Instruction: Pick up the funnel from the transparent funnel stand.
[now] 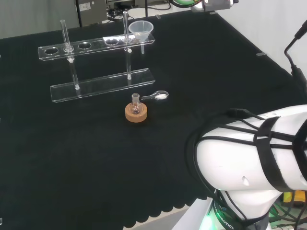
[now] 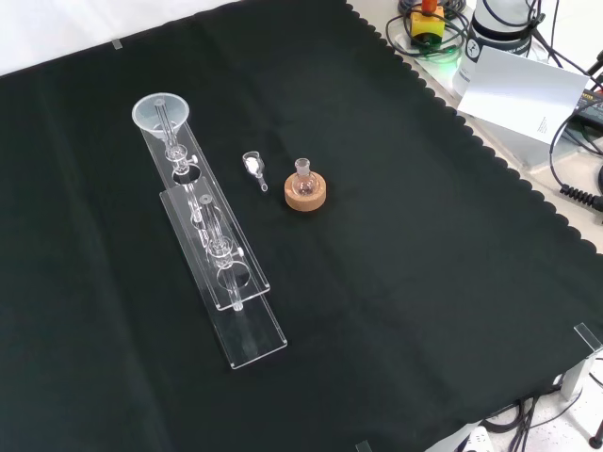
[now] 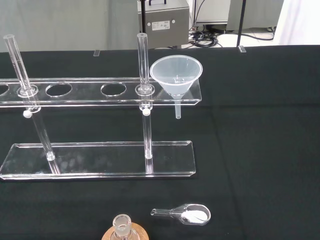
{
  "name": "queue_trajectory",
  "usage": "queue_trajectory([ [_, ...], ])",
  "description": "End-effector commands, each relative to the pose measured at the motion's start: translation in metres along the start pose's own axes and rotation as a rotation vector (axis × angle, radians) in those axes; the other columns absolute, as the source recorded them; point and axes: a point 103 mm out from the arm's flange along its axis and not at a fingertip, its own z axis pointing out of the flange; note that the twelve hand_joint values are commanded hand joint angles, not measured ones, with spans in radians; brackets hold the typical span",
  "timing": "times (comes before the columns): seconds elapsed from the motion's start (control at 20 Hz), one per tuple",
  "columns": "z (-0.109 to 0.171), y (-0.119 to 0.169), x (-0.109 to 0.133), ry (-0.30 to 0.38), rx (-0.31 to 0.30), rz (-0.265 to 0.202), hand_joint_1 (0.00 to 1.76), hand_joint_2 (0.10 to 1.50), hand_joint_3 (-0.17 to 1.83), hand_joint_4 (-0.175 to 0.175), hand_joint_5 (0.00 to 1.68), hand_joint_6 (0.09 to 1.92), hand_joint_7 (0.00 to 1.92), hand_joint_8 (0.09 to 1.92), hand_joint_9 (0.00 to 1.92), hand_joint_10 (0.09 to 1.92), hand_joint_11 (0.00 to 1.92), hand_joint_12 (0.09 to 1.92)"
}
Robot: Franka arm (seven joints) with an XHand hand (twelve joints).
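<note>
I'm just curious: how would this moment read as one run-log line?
funnel: seated in end hole of funnel stand | untouched | flask: on cork ring

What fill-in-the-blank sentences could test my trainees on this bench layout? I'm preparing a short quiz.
1. The funnel sits in the ____ hole of the funnel stand, at its end.
2. The small flask rests on a ____ ring.
3. The clear scoop beside the flask holds a ____ powder.

Missing words: last; cork; white
</note>
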Motion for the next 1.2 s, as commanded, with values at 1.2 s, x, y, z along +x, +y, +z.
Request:
queue_trajectory([
  [1.2, 0.023, 0.059, -0.049, 0.004, 0.025, 0.085, 0.0, 1.17, 0.45, 0.018, 0.12, 0.09, 0.0, 0.16, 0.06, 0.65, 0.0, 1.36],
])
